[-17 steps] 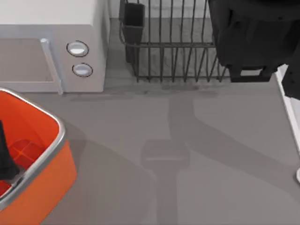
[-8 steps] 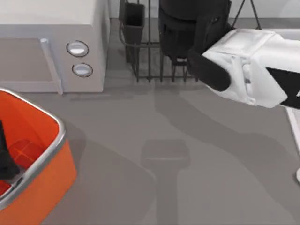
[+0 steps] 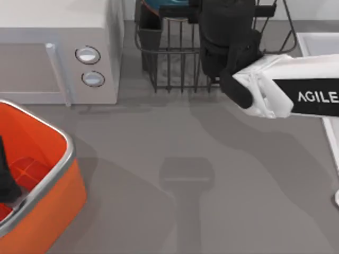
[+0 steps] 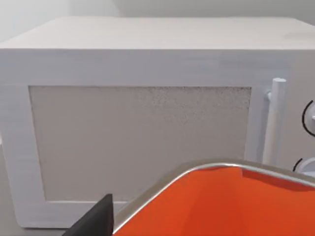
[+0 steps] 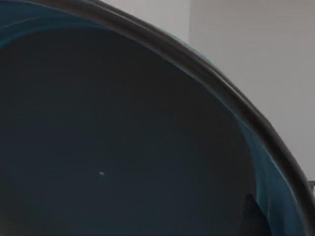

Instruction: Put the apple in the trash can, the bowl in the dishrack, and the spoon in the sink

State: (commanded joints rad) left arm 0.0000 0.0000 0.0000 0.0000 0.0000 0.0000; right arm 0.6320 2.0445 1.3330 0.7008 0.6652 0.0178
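Glazed blue bowl above wire dishrack beside right end effector; finger state impossible to tell. Left arm parked inside ribbed orange trash can.

Orange trash can, blue bowl

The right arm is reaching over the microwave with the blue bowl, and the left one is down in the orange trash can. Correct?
Not quite. In the top view the right arm reaches over the dishrack, not the microwave, which stands to the rack's left. The blue bowl shows at the rack's far edge. The left arm's dark part does sit in the orange trash can.
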